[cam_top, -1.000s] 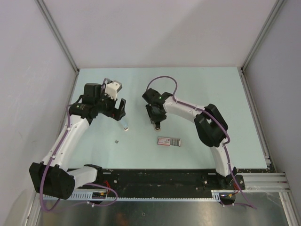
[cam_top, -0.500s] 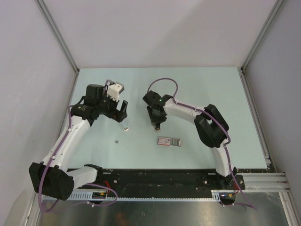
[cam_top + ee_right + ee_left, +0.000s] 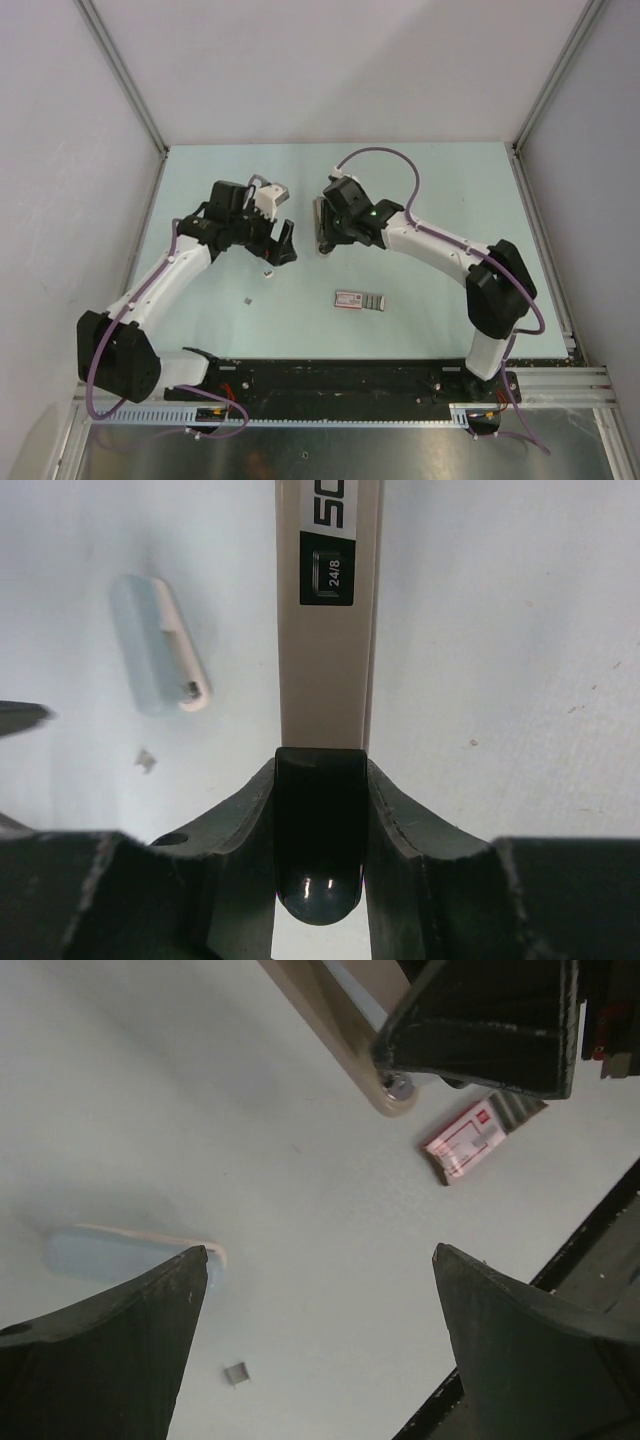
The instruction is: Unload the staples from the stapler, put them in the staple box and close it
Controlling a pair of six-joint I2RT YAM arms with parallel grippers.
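The right fingers (image 3: 240, 815) are clamped on the black end of the stapler (image 3: 325, 630). The left fingers (image 3: 110, 1345) stand wide apart above the tabletop (image 3: 300, 1210), with nothing between them.

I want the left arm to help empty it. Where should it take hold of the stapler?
Probably the bare beige length of the stapler, pinched across its narrow width from the side where the left end effector hovers. The right end effector is shut on its black end, leaving only that part free.
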